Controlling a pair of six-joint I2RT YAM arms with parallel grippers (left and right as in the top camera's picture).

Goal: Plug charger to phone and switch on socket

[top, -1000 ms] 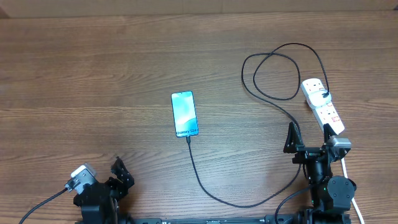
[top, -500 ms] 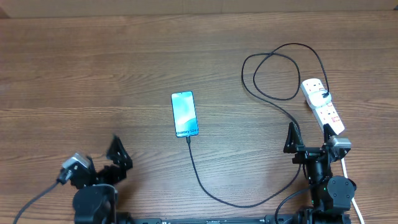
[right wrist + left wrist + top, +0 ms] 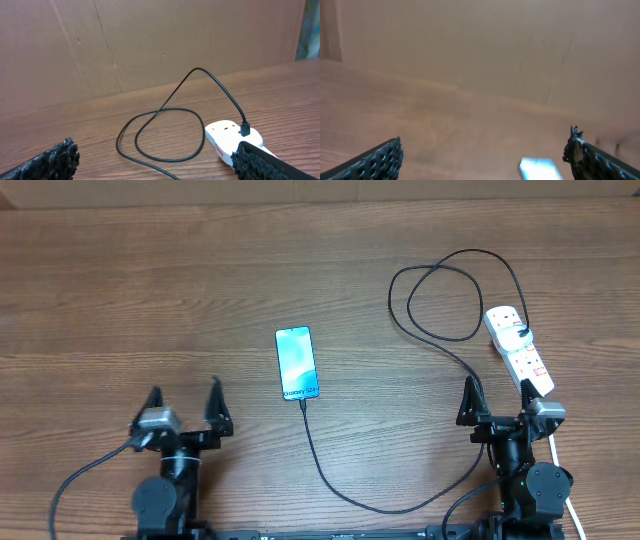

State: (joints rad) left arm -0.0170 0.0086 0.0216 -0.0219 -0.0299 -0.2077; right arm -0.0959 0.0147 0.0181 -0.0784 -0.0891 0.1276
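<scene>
The phone [image 3: 297,362] lies flat mid-table, its blue-teal screen up, and shows blurred at the bottom of the left wrist view [image 3: 540,169]. The black charger cable [image 3: 345,490] runs from the phone's near end, curves right, loops at the back [image 3: 165,132] and ends in a black plug in the white socket strip [image 3: 518,350] at the right [image 3: 227,137]. My left gripper [image 3: 184,405] is open and empty, left of and nearer than the phone. My right gripper [image 3: 497,398] is open and empty, just in front of the strip.
The strip's white cord [image 3: 562,470] runs past my right arm toward the front edge. A brown cardboard wall [image 3: 150,40] stands behind the table.
My left arm has swung from the front left corner up and toward the back and now faces straight back, its open gripper nearer the phone. The right arm, phone and cable have not moved.
</scene>
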